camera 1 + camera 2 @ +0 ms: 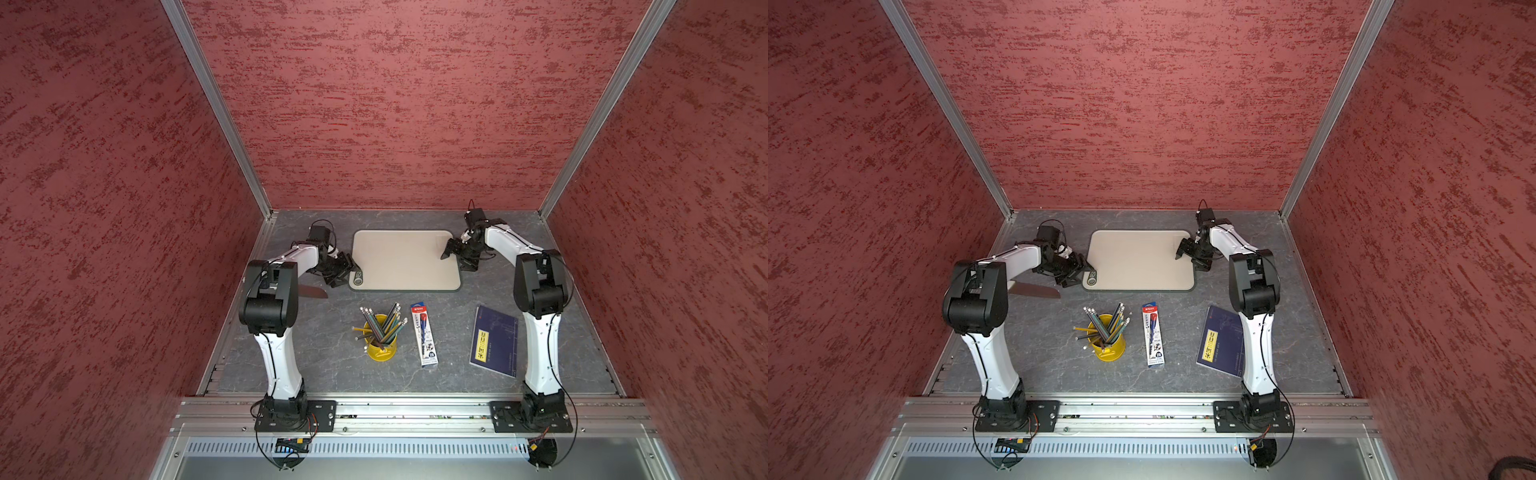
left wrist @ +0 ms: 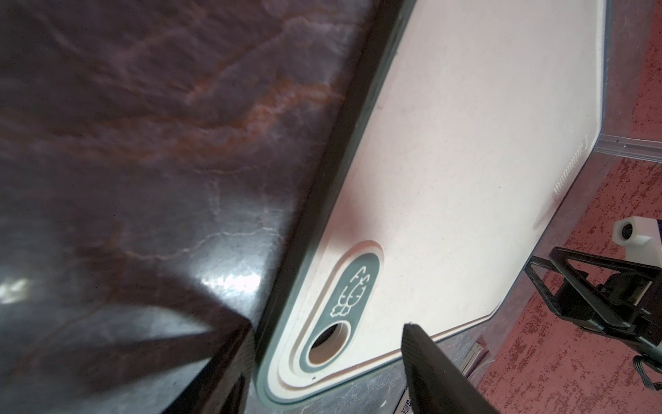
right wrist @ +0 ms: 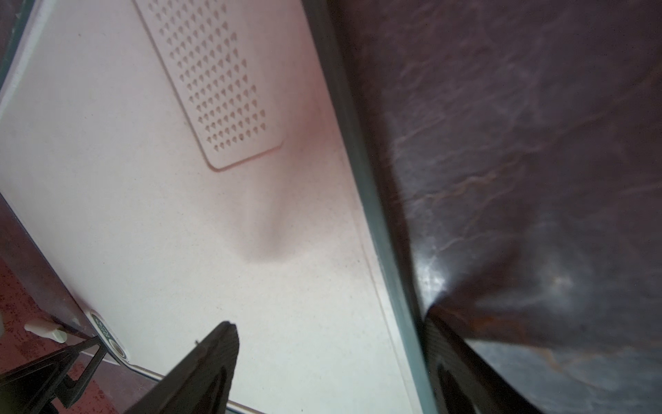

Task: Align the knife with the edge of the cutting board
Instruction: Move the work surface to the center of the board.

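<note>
Left gripper (image 1: pixel 347 272) and right gripper (image 1: pixel 451 249), both open, straddle the left and right edges of the far cutting board (image 1: pixel 405 259); the knife (image 1: pixel 313 292) lies on the table (image 1: pixel 332 345) left of it, partly hidden by the left elbow (image 1: pixel 270 299).

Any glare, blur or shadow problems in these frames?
Left wrist view: bright glare spot on the tabletop, cutting board in focus. Right wrist view: soft shadow on the board, more glare on the tabletop beside it. Both top views: evenly lit and sharp.

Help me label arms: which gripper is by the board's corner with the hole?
The left gripper, at the cutting board's holed near corner; the right gripper straddles the opposite short edge.
</note>
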Controlling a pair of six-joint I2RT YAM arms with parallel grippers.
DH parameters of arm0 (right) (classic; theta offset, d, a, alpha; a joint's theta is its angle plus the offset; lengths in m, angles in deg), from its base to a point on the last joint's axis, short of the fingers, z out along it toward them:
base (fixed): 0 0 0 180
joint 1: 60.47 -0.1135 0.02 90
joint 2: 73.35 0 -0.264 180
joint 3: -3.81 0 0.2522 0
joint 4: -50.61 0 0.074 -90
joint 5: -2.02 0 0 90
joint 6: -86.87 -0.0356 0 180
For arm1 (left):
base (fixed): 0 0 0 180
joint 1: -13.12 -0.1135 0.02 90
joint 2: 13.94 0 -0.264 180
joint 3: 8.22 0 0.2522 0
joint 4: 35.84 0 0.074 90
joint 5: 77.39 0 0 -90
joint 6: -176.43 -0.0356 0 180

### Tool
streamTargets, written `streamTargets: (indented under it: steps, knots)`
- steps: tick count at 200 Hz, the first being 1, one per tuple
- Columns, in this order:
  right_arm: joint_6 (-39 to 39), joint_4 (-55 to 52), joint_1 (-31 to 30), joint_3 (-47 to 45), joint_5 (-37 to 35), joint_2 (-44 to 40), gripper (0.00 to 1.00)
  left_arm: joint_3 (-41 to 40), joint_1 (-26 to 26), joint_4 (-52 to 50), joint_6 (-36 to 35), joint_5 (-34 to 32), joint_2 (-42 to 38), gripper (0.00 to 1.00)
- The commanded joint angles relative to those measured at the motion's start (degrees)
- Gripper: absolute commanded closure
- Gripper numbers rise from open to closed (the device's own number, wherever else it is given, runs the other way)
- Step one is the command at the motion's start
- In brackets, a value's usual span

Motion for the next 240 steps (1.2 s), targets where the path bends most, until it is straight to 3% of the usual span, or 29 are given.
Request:
streamTargets:
  steps: [1,240]
  knots:
    - [-1.4,-3.4,-3.3,0.1,2.6,0.8,0.14,-0.9,1.8,-1.7,-0.1,3.4,1.0,0.31]
    - [-1.0,-4.4,-0.1,-0.2,1.3,-1.5,0.09,1.5,3.8,-4.0,-0.2,3.4,1.1,0.29]
